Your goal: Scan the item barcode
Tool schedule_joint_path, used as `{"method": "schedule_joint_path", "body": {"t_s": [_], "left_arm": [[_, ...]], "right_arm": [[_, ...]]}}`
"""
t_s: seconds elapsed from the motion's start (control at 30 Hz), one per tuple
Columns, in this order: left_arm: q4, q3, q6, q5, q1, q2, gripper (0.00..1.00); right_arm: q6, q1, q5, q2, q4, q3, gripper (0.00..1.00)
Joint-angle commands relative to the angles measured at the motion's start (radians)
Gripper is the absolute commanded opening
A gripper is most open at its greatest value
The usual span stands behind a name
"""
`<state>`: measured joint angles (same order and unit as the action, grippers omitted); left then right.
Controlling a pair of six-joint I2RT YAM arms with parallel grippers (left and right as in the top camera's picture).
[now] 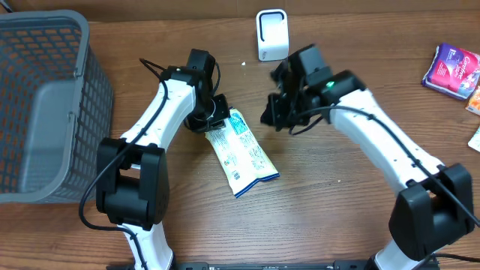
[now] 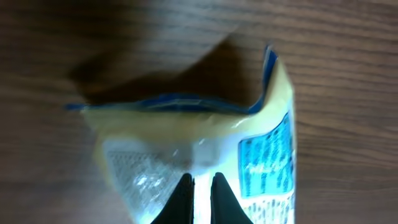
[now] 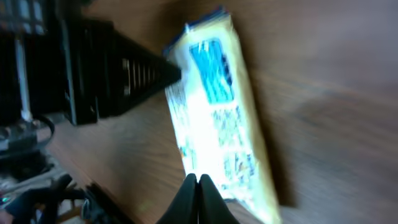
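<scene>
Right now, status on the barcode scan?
Left gripper shut on packet, at its end. Right gripper shut, empty. Scanner beyond on table, nothing lying between.

Nothing really readable here, tbh. The packet [image 1: 244, 154] has a blue panel [image 2: 267, 155] with pale print on it and blocks of small text next to that. It's all blur in both wrist views and too tiny from overhead, so no brand or numbers I can make out. The purple pack [image 1: 452, 69] by the table's [image 1: 337, 210] right edge has some pale lettering, also illegible.
</scene>
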<state>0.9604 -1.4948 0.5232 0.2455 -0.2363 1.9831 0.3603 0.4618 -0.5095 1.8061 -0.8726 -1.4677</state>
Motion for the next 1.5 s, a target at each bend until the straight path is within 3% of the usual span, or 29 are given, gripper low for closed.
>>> {"method": "schedule_joint_path", "body": {"t_s": [0.0, 0.4, 0.6, 0.7, 0.77, 0.9, 1.17, 1.27, 1.47], "left_arm": [[-0.093, 0.064, 0.009, 0.04, -0.013, 0.008, 0.04], [-0.185, 0.142, 0.103, -0.108, -0.004, 0.008, 0.04], [-0.106, 0.143, 0.238, -0.23, -0.002, 0.008, 0.04], [-0.084, 0.143, 0.26, -0.238, 0.011, 0.008, 0.04], [-0.067, 0.142, 0.27, -0.238, 0.027, 0.008, 0.04], [-0.006, 0.142, 0.278, -0.241, 0.069, 0.003, 0.04], [0.063, 0.105, 0.238, -0.235, 0.116, -0.088, 0.04], [0.05, 0.095, 0.215, -0.172, 0.085, -0.172, 0.04], [0.036, 0.11, 0.195, -0.097, -0.008, -0.198, 0.04]], "right_arm": [[0.164, 0.03, -0.023, -0.008, 0.086, 0.1, 0.04], [0.322, 0.124, -0.027, -0.008, 0.298, 0.349, 0.04], [0.454, 0.159, -0.011, -0.003, 0.512, 0.475, 0.08], [0.506, 0.144, -0.003, 0.005, 0.526, 0.495, 0.09], [0.509, 0.118, 0.0, 0.007, 0.51, 0.495, 0.04], [0.466, 0.035, -0.002, 0.007, 0.448, 0.481, 0.04], [0.117, -0.132, 0.015, 0.007, 0.205, 0.298, 0.09], [0.05, -0.145, 0.01, 0.007, 0.136, 0.203, 0.13], [0.124, -0.11, -0.106, 0.01, 0.137, 0.2, 0.09]]}}
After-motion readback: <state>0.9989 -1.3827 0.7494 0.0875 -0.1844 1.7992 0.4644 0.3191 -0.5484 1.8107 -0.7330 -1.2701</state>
